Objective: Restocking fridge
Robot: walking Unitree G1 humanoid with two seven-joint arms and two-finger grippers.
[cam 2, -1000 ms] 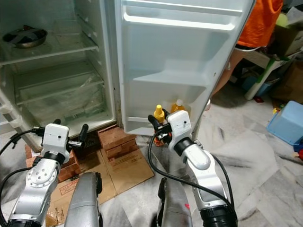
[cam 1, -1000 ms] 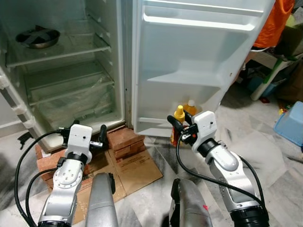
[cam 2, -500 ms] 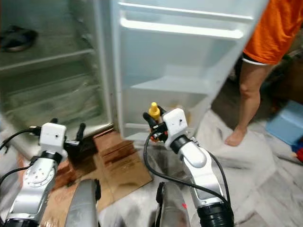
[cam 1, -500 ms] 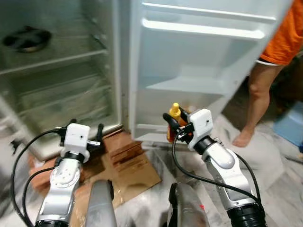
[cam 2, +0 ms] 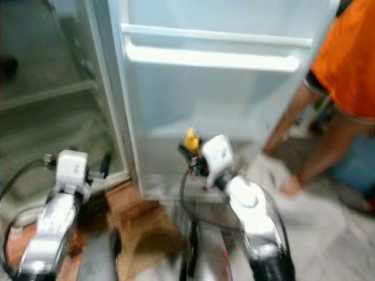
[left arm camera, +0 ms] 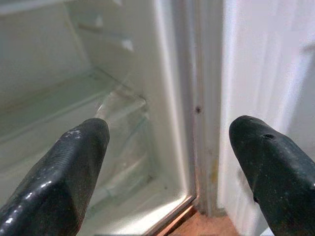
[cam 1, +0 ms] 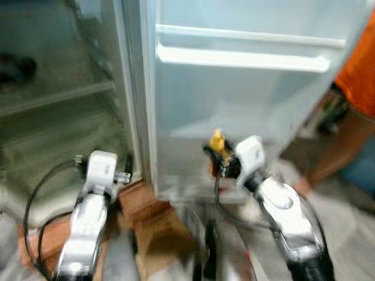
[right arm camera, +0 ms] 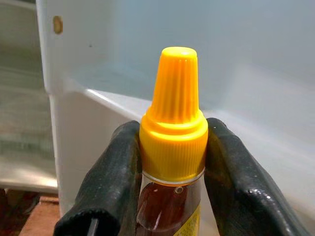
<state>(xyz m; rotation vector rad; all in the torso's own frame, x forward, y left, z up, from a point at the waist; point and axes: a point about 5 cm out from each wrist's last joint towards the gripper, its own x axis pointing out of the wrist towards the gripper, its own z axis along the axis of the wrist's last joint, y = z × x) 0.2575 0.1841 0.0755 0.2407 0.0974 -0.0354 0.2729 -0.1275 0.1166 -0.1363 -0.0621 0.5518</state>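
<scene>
Fridge door [cam 1: 246, 93] stands open directly ahead of the right gripper [right arm camera: 170, 162]; its lower door shelf [right arm camera: 123, 101] sits just beyond the fingertips, so the right arm is the nearer one. Right gripper pinches the bottle [right arm camera: 172, 162] at the neck, upright: amber contents, ribbed yellow cap [right arm camera: 173, 118]. Left gripper [left arm camera: 167, 162] is spread, holding nothing, facing the fridge interior [left arm camera: 64, 98]. Head views blurred.

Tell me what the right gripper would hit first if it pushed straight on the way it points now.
Probably the inner face of the open fridge door. The right gripper, shut on the yellow-capped bottle, points at the door's lower shelf ledge, which lies just ahead. Depth is uncertain.
</scene>
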